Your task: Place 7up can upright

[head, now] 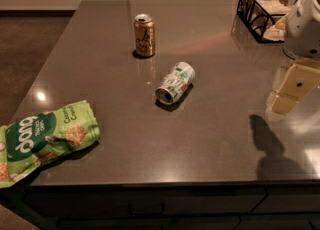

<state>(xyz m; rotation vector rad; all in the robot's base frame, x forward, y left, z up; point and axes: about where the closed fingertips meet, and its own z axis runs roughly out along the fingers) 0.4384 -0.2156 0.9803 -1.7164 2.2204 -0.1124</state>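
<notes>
The 7up can (175,82) lies on its side near the middle of the dark countertop (210,139), its silver end facing the front left. It is silvery-white with a green label. My gripper (287,96) hangs at the right edge of the view, above the counter, well to the right of the can and apart from it. It casts a shadow on the counter below it. It holds nothing that I can see.
A gold-brown can (144,35) stands upright behind the 7up can. A green snack bag (42,139) lies at the front left corner. A black wire basket (262,9) with packets stands at the back right. The counter's front edge runs along the bottom.
</notes>
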